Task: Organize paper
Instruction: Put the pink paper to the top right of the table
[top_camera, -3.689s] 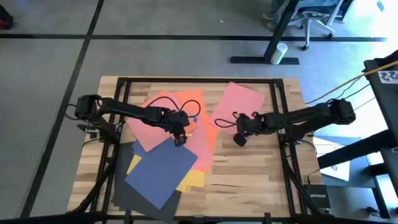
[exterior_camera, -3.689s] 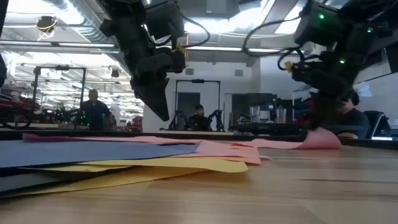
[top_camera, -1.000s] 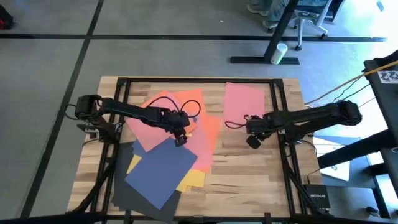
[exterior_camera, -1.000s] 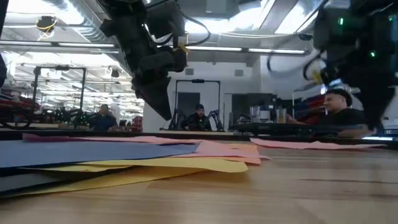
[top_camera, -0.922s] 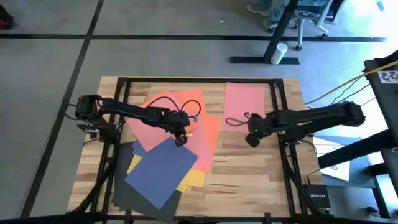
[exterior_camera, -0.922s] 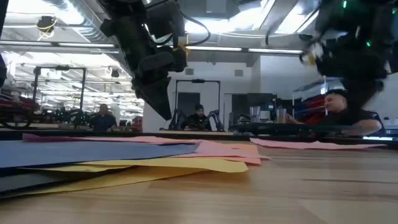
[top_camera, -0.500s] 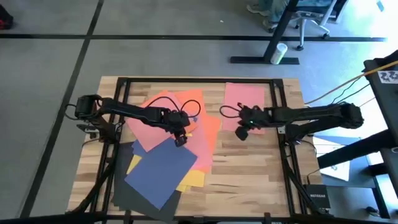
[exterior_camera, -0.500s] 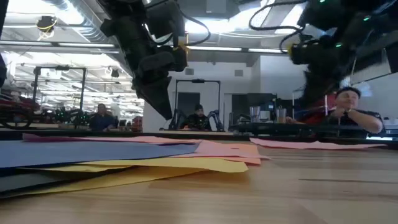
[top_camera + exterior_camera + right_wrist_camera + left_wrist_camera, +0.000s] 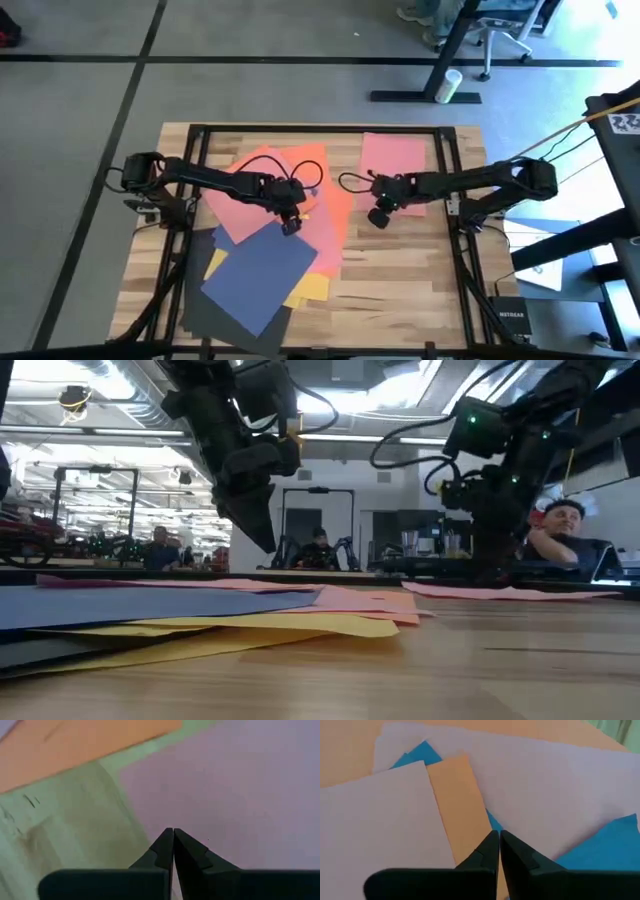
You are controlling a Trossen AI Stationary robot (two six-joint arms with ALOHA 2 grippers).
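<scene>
On the light wooden slatted table [image 9: 400, 270], the coloured sheets lie in two groups; toward the left side a loose overlapping pile holds a large pink matte sheet [image 9: 258, 190] on top, an orange sheet [image 9: 340, 205] showing at its right edge, a navy blue sheet [image 9: 258, 275] laid over the nearer part, a yellow sheet [image 9: 312, 288] peeking from beneath the blue, and a dark grey-black sheet [image 9: 205, 312] at the near left corner; a separate pink rectangular sheet [image 9: 395, 160] lies flat by itself toward the far right, apart from the pile; the left gripper [image 9: 289, 223] hangs over the pile where the pink sheet meets the blue one, its two dark fingers [image 9: 492, 851] pressed together with nothing between them; the right gripper [image 9: 378, 216] sits at the near left corner of the lone pink sheet, beside the orange edge of the pile, its fingers [image 9: 170, 847] likewise clenched tip to tip on nothing; in the low view people [image 9: 560, 530] sit in the room beyond the table.
</scene>
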